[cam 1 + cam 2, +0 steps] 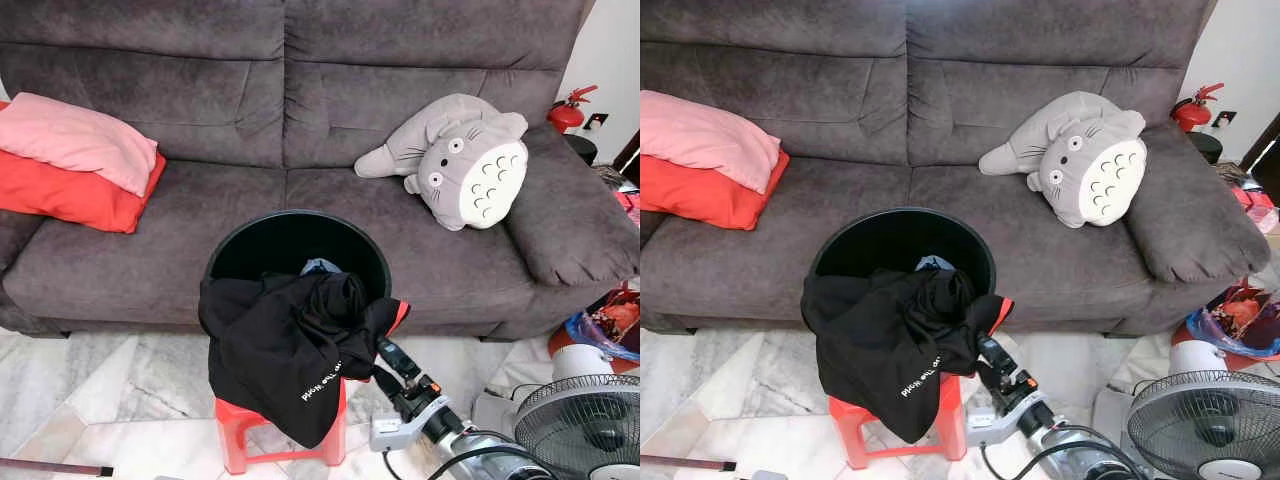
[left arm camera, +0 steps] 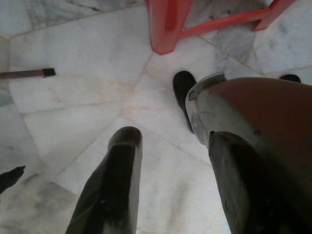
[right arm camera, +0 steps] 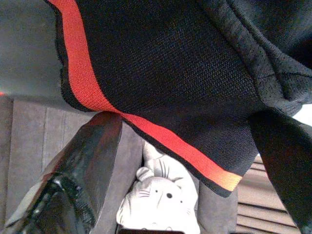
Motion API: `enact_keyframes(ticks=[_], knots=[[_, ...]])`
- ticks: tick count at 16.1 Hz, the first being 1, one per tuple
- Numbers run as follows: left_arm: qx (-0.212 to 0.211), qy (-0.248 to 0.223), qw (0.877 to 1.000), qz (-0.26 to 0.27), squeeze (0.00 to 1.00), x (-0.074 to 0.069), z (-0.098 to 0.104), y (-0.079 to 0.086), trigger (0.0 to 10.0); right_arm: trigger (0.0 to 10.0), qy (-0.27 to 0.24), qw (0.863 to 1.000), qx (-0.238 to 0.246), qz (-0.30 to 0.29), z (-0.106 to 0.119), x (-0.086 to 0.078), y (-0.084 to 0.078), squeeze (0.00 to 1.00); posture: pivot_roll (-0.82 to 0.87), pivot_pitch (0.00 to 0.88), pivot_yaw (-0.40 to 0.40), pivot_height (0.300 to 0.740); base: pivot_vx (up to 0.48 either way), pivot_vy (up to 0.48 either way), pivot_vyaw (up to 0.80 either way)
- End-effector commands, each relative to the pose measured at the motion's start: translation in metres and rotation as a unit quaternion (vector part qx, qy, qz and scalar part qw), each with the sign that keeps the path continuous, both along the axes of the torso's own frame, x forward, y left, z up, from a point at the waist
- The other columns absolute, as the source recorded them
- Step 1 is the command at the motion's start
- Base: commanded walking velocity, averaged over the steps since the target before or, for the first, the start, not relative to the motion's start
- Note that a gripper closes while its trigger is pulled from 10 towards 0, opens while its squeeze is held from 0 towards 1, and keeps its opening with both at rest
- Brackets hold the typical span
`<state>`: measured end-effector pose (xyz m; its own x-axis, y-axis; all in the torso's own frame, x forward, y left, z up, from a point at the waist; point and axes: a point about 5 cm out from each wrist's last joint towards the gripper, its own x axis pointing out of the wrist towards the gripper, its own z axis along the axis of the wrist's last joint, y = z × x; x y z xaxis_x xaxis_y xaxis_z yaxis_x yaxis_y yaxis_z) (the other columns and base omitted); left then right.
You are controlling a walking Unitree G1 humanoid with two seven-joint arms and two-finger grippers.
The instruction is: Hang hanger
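From the left eye view, the right gripper (image 1: 385,352) reaches up to the black shirt (image 1: 285,350) and touches its edge with the red stripe. I cannot tell how far its fingers are apart here. The shirt hangs over the rim of one round black bin (image 1: 232,250), and a bit of blue cloth (image 1: 320,266) peeks out inside. The bin sits on one red stool (image 1: 233,428). Behind it is one grey sofa (image 1: 200,200) with two pillows, one pink pillow (image 1: 75,140) on top of one red pillow (image 1: 70,195), and one grey plush toy (image 1: 460,160). One fan (image 1: 580,425) stands on the robot's right. I cannot see a hanger.

The right eye view shows the same things, plus a red fire extinguisher (image 1: 1192,110) by the wall.

In the left wrist view, the left gripper (image 2: 170,180) hangs over the white floor (image 2: 87,97). Its two black fingers (image 2: 114,185) are wide apart and hold nothing. A red stool leg (image 2: 165,24) is near.

In the right wrist view, one black finger (image 3: 83,165) sits just under the shirt's red stripe (image 3: 83,78). The other finger is at the right, beside the cloth, but I cannot tell whether it grips.
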<state>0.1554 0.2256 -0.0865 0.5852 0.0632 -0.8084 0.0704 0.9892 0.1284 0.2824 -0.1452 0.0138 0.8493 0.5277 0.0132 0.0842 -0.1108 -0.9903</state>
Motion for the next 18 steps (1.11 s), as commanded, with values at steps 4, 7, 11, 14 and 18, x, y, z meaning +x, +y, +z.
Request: enact_keyframes(ticks=[4, 7, 11, 14, 18], knots=[[0.003, 0.007, 1.000, 0.002, 0.00, -0.006, -0.001, 0.006, 10.0, 10.0, -0.040, 0.999, 0.023, 0.017, 0.001, -0.007, -0.002, 0.00, 0.00, 0.180, 0.000, 0.740, 0.000, 0.000, 0.00], [0.003, 0.006, 1.000, 0.000, 0.00, -0.005, 0.000, 0.007, 10.0, 10.0, -0.087, 0.994, 0.067, -0.009, 0.012, -0.009, -0.019, 0.00, -0.01, 0.179, -0.002, 0.740, 0.000, 0.000, 0.00], [0.001, 0.012, 1.000, -0.004, 0.00, -0.008, -0.002, 0.006, 10.0, 10.0, -0.117, 0.986, 0.115, -0.023, 0.026, -0.036, -0.029, 0.00, -0.04, 0.174, -0.006, 0.740, 0.000, 0.000, 0.00], [-0.002, 0.015, 1.000, -0.008, 0.00, -0.008, -0.003, 0.002, 10.0, 10.0, -0.072, 0.987, 0.110, -0.092, 0.011, -0.044, -0.041, 0.00, -0.05, 0.173, -0.006, 0.740, 0.000, 0.000, 0.00], [-0.005, 0.020, 1.000, -0.010, 0.00, -0.007, -0.005, -0.005, 10.0, 10.0, -0.003, 0.984, 0.053, -0.169, -0.001, -0.026, -0.061, 0.00, -0.04, 0.155, -0.001, 0.740, 0.000, 0.000, 0.00]])
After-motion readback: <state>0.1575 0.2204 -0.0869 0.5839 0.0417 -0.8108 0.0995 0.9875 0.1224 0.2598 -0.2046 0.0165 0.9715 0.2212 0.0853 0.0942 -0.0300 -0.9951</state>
